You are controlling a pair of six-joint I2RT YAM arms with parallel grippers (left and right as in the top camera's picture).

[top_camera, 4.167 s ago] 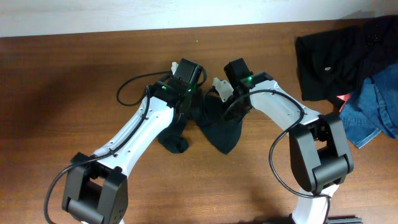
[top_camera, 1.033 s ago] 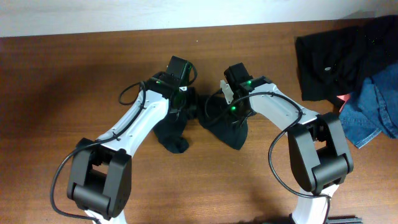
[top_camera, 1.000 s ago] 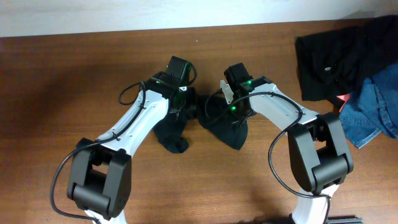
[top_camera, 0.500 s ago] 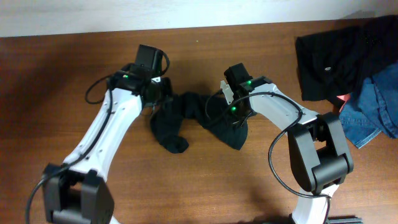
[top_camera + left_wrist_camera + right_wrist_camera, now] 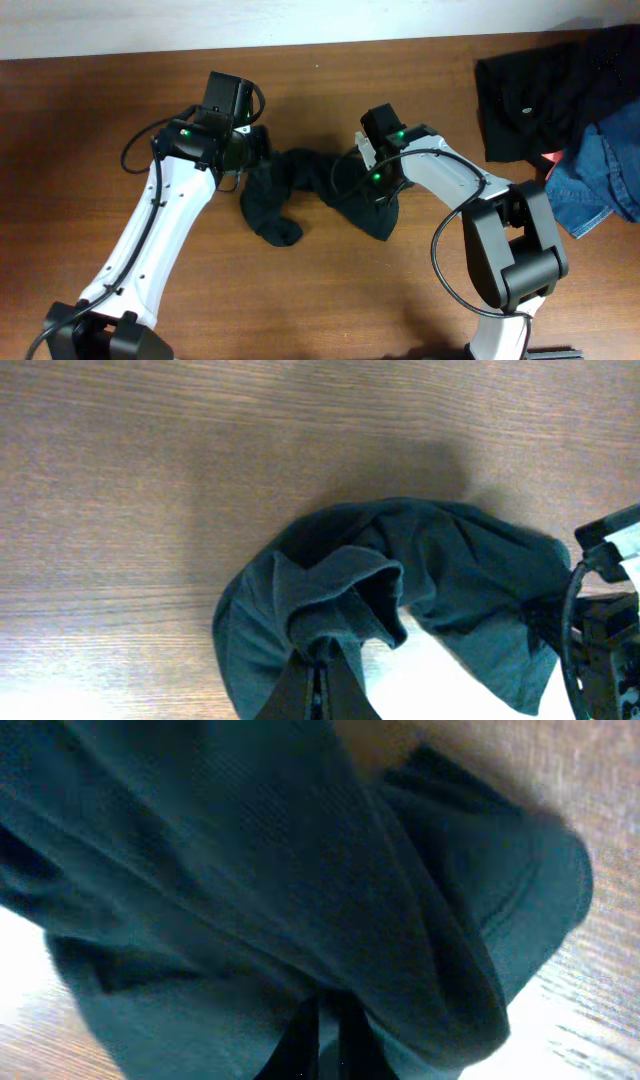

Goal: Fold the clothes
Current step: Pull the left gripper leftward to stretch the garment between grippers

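The clothes [image 5: 300, 175] are a crumpled dark garment lying on the wooden table [image 5: 100, 120] between both arms, stretched into a band with a lobe hanging down at each end. My left gripper [image 5: 252, 160] is shut on the left end; in the left wrist view its tips [image 5: 318, 666] pinch a bunched fold of the dark cloth [image 5: 440, 575]. At the right end my right gripper [image 5: 375, 178] is also shut on the garment. The right wrist view is almost filled by dark cloth [image 5: 300, 870], with the gripper [image 5: 325, 1005] closed into it.
A pile of other garments lies at the table's far right: a black one [image 5: 530, 90] with a small white mark and blue denim [image 5: 605, 175]. The table's back edge meets a pale wall [image 5: 300, 20].
My left arm has closed its gripper and swung left and up. The right arm has stayed put.
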